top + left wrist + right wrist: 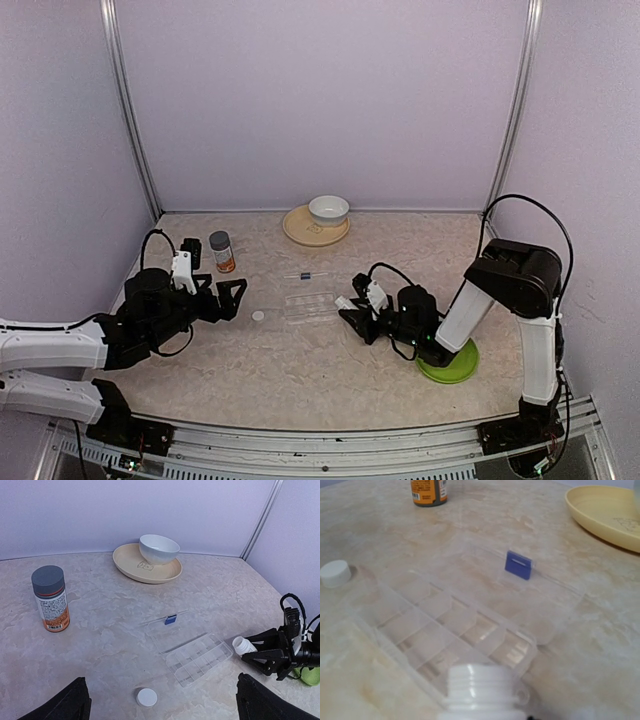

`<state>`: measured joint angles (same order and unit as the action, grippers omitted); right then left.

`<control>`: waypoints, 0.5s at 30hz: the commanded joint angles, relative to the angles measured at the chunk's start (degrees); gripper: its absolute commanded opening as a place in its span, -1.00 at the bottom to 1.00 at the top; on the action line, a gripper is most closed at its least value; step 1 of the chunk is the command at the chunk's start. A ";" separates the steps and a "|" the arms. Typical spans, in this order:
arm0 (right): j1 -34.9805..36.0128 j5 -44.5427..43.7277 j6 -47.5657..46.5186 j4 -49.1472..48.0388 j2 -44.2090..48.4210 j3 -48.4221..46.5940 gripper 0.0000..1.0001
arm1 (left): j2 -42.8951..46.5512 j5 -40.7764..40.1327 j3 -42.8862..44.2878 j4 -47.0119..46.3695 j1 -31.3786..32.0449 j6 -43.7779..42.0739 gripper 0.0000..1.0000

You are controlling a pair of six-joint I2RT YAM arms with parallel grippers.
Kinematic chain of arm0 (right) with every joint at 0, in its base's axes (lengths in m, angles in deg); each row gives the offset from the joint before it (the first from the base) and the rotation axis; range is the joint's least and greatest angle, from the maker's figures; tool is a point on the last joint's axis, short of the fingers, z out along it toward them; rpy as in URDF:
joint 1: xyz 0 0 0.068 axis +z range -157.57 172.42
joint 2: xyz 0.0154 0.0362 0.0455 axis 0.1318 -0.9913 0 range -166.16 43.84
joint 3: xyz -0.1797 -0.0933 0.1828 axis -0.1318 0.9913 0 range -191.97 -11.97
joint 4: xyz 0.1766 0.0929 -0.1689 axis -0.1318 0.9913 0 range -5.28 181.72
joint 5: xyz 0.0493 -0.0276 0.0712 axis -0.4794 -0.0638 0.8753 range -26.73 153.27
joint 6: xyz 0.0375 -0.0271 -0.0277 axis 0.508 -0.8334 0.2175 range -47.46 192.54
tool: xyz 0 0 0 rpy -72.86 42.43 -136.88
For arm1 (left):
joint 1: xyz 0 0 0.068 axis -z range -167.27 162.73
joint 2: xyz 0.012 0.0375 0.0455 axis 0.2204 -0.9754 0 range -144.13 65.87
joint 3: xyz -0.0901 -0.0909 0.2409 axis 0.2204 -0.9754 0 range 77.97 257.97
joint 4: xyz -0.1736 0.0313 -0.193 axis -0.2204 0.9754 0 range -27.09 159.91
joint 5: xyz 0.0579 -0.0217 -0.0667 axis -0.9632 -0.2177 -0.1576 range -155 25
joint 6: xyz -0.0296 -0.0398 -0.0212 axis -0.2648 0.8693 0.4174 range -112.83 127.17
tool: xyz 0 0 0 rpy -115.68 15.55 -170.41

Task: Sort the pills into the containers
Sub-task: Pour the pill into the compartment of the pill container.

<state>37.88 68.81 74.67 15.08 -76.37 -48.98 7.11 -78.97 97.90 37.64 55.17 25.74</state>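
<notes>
The containers are one clear compartment box [308, 305] lying open mid-table, its lid [172, 630] folded back with a blue latch [518, 565]. My right gripper [358, 311] is shut on a small white bottle [243, 645]. The bottle is uncapped and tipped on its side, its mouth [480, 686] at the box's right end [445, 625]. No pills show in any view. My left gripper [232, 298] hovers open to the left of the box [200, 657] with nothing between its fingers [75, 702]. Below and ahead of it lies the white cap [147, 697].
An orange-labelled bottle [221, 252] with a grey lid stands at the back left. A white bowl [328, 209] sits on a tan plate [298, 231] by the back wall. A green plate [455, 368] lies under the right arm. The cap [259, 315] lies left of the box.
</notes>
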 commanded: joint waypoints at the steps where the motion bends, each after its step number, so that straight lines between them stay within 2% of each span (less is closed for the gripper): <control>1: -0.24 -0.65 -0.59 2.37 1.72 -1.73 -1.00 | 1.06 -0.45 -0.67 -0.88 -0.42 -0.59 0.97; 15: 0.37 -1.66 -1.14 5.20 2.25 -2.66 -1.00 | 1.62 -0.44 -0.76 -0.49 -0.41 -0.46 0.97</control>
<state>37.88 68.09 74.43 19.06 -76.24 -50.73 7.87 -78.97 97.88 37.66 55.17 25.74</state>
